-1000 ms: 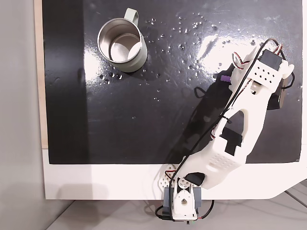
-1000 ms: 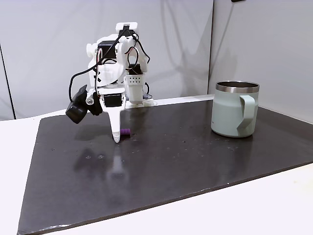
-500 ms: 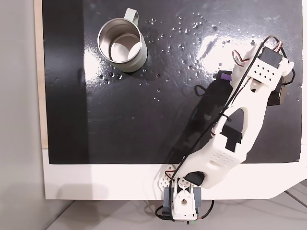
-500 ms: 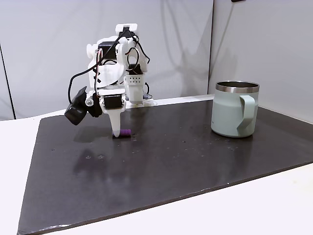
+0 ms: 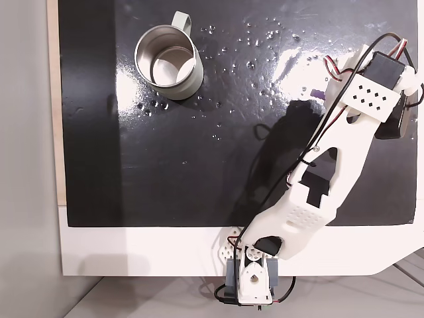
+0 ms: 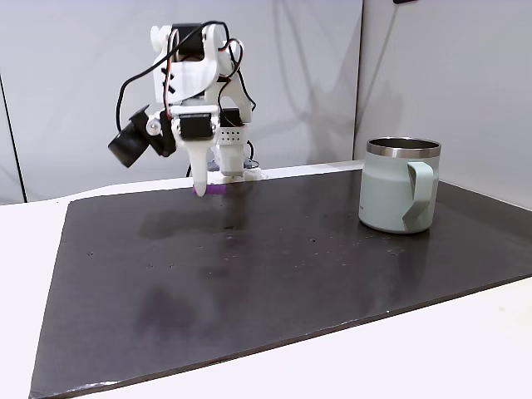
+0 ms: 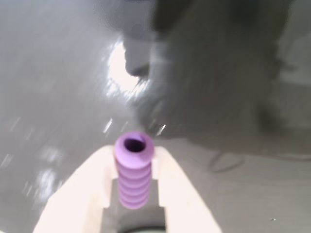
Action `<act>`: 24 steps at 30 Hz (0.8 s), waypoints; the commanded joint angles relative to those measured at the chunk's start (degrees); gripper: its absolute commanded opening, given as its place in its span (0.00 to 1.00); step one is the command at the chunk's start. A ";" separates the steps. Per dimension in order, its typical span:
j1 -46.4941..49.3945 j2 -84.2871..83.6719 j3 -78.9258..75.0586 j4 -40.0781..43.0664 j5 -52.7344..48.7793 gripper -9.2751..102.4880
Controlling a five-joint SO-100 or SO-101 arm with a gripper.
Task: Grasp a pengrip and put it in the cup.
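Pengrip point(image 7: 133, 170), purple and ribbed, sits clamped between the two pale fingers point(image 7: 80, 194) of the end effector point(image 7: 132, 158), which is closed on it. The white arm point(image 5: 331, 165) reaches up from its base at the bottom edge of a fixed view toward the upper right of the dark mat point(image 5: 199, 165), and its wrist bends so the end effector point(image 6: 200, 187) points down above the mat's right part. In the side-on fixed view the pengrip point(image 6: 209, 190) shows as a small purple patch at the fingertip, clear of the mat's surface. From above, only a sliver of the pengrip point(image 5: 318, 95) peeks out beside the arm. The wrist view shows its ribs and open hollow end; its long axis lies level, crosswise to the fingers. The cup point(image 5: 169, 63) stands upright well apart, handle outward, near the mat's upper left; the cup point(image 6: 400, 195) shows its loop handle side-on
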 commanded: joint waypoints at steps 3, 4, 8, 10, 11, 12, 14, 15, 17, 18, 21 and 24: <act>-5.45 16.52 0.18 1.58 1.23 0.08; -6.94 18.81 1.14 1.58 1.76 0.08; -14.15 25.93 2.72 1.67 5.45 0.08; -18.11 27.69 2.02 1.67 8.17 0.08; -20.13 28.21 1.41 1.67 9.67 0.08; -22.06 28.39 0.53 1.67 11.07 0.08; -25.84 28.30 -1.85 1.67 13.80 0.08; -27.77 27.77 -3.16 1.67 15.12 0.08; -31.38 25.93 -5.89 1.67 17.31 0.08; -33.05 24.61 -7.21 1.67 18.28 0.08; -36.74 20.13 -11.69 1.67 20.92 0.08; -39.73 16.61 -14.94 1.14 22.24 0.08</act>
